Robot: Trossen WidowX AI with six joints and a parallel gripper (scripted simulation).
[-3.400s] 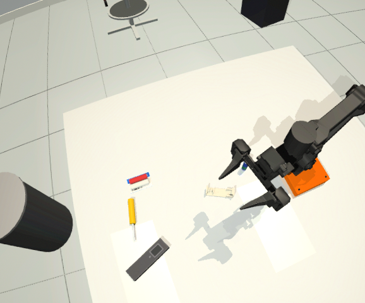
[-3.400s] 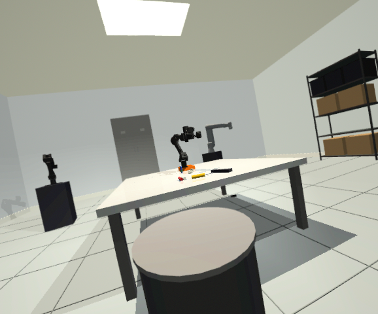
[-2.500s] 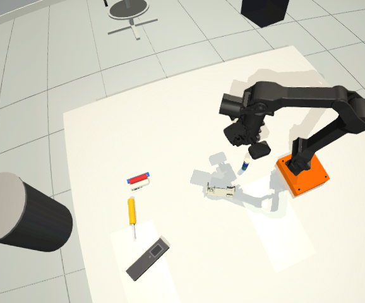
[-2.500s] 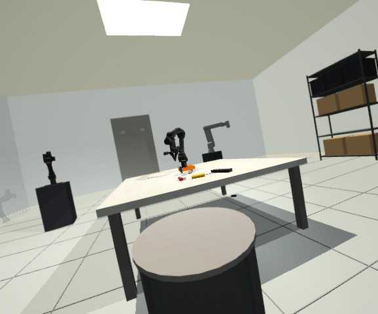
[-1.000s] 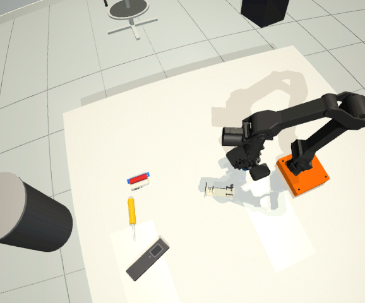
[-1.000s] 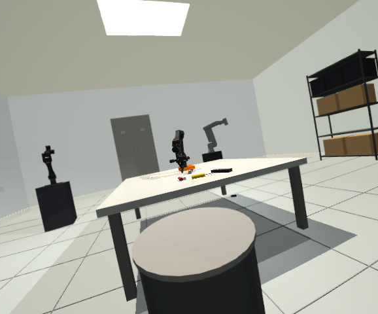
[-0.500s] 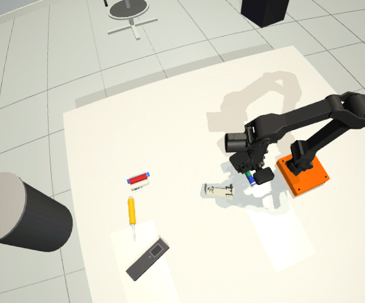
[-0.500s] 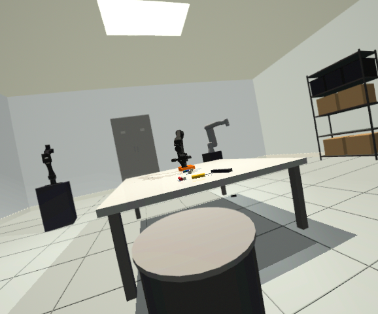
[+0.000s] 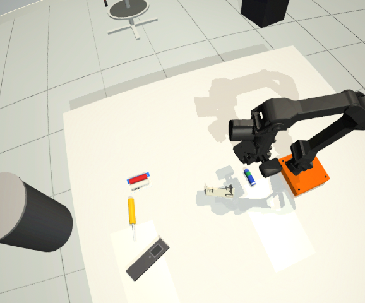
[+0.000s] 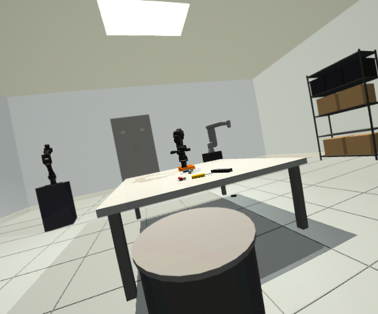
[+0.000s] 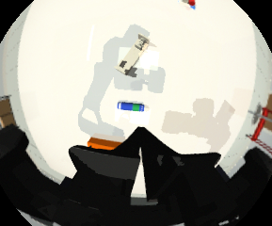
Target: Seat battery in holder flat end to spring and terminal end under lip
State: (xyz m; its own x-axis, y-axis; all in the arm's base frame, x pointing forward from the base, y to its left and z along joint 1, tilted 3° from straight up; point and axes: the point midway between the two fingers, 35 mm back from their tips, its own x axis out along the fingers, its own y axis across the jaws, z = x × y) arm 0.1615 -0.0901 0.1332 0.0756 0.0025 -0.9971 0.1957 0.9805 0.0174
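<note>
The blue battery with a green band [image 9: 249, 177] [image 11: 131, 106] lies on its side on the table, outside the holder and apart from it. The cream battery holder [image 9: 219, 192] [image 11: 133, 57] stands on the table, with dark metal parts near its ends and no battery in it. The spring and lip are too small to tell apart. My gripper [image 11: 140, 129] is shut and empty. It hangs above the table between the battery and the arm's orange base, and the battery shows just beyond its fingertips in the wrist view. In the top view its fingertips are hard to make out.
The orange base [image 9: 306, 179] [image 11: 103, 142] is close to the battery. Farther away are a red and blue item [image 9: 138, 178] [image 11: 190, 4], a yellow screwdriver [image 9: 131, 211] [image 10: 197, 175] and a dark grey device [image 9: 143, 262] [image 10: 221, 170]. The arm's shadow crosses the holder area.
</note>
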